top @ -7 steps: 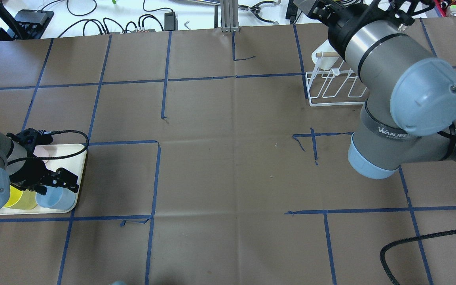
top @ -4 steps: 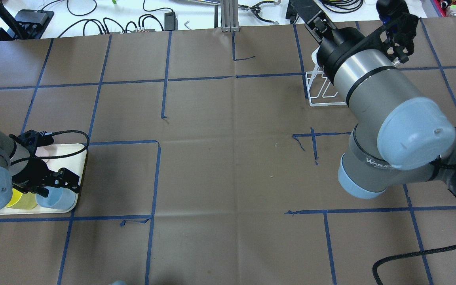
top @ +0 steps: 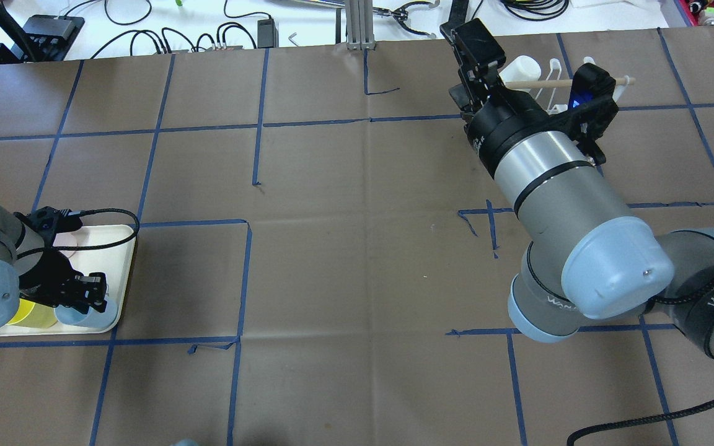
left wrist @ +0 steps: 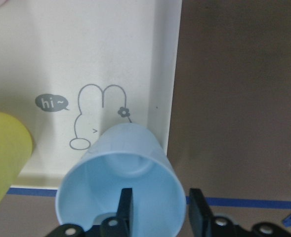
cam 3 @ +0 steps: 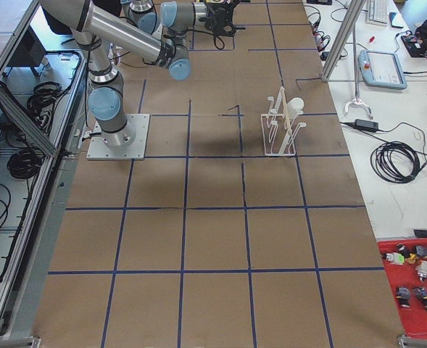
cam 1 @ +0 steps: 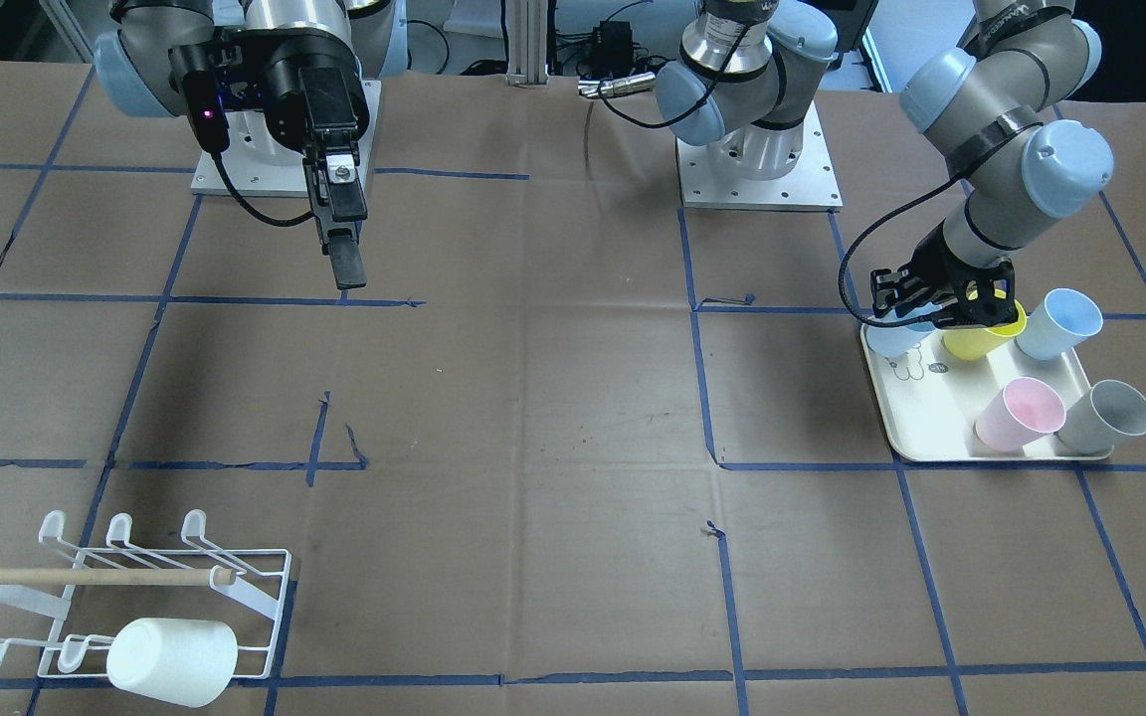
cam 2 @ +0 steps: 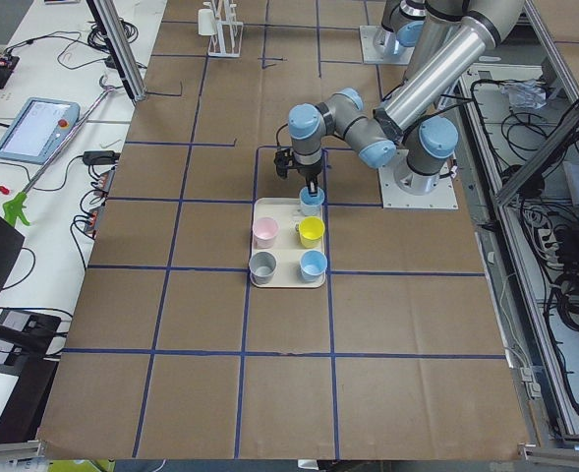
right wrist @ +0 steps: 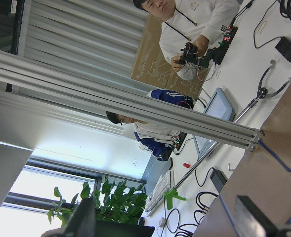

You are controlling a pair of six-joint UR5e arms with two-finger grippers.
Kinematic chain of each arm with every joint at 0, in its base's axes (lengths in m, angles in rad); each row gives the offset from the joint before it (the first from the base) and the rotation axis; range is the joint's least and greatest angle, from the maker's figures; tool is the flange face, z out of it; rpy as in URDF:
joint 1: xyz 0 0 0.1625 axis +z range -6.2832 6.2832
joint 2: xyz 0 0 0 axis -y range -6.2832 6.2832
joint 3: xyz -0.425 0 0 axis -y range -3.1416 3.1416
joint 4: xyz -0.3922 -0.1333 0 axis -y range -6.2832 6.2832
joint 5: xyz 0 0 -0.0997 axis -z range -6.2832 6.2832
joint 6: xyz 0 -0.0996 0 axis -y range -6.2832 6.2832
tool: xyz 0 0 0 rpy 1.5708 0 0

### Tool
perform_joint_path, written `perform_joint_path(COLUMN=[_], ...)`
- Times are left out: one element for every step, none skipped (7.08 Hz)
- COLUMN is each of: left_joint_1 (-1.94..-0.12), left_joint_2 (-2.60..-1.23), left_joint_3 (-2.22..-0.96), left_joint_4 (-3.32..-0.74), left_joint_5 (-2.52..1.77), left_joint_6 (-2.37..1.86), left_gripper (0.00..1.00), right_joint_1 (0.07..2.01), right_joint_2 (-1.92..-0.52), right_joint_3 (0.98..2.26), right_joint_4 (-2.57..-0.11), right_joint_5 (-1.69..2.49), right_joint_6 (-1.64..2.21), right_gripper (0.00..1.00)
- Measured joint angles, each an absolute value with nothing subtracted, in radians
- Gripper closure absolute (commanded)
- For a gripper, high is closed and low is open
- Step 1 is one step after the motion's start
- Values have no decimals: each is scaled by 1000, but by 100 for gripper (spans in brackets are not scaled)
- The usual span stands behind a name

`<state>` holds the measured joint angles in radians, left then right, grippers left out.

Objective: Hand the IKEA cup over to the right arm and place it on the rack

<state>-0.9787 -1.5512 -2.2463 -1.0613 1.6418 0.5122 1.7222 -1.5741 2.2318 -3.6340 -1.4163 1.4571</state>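
Pickup stage, I'd say, with nearly everything left to do. Seen from the operators' side, the cream tray [cam 1: 941,428] sits at three o'clock on the table. The left gripper [left wrist: 162,212] is down on the pale-blue IKEA cup [left wrist: 120,173] in the tray's ten o'clock corner. Its jaws are apart and astride the cup wall, one finger inside the rim and one outside, not pinched yet. The lift, the hand-over and the hanging are not yet done.

The right gripper [cam 1: 342,259] hangs at eleven o'clock, jaws spread and holding nothing, well apart from the rack [cam 1: 86,575] at eight o'clock.

A yellow cup [cam 1: 976,338] stands just beside the blue one at its three o'clock, crowding the grasp. A white cup [cam 1: 172,661] already fills a prong at the rack's five o'clock. Another blue cup [cam 1: 1060,323], a pink cup [cam 1: 1021,413] and a grey cup [cam 1: 1110,418] share the tray.
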Motion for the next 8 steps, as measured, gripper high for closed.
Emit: perform_joint_path(left_joint_1=[-979, -979, -979, -982, -988, -995, -1006, -1021], left_joint_2=[-1550, -1544, -1536, -1525, -1517, -1518, -1528, -1552], left_joint_3=[-2243, -2234, -2217, -2168, -2090, -1975, -1842, -1719], left_joint_4=[-1061, -1061, -1069, -1111, -1193, -1304, -1419, -1511], left_joint_5=[1645, 1655, 1671, 1682, 1684, 1680, 1670, 1660], left_joint_6=[514, 515, 516, 516, 515, 513, 512, 511], left_gripper=[100, 100, 100, 100, 100, 100, 100, 100], right_joint_1=[1723, 1724, 1725, 1725, 1726, 1726, 1726, 1726], right_joint_2=[-1573, -1573, -1573, -1574, -1574, -1574, -1573, -1572], right_joint_3=[2237, 2241, 2243, 2247, 2254, 2261, 2264, 2265], right_joint_4=[-3651, -3666, -3677, -3696, -3713, -3717, -3714, -3710], right_joint_5=[-1413, -1410, -1409, -1413, -1421, -1426, -1427, -1427], right_joint_6=[1546, 1604, 1632, 1643, 1646, 1646, 1643, 1638], right_gripper=[0, 0, 0, 0, 0, 0, 0, 0])
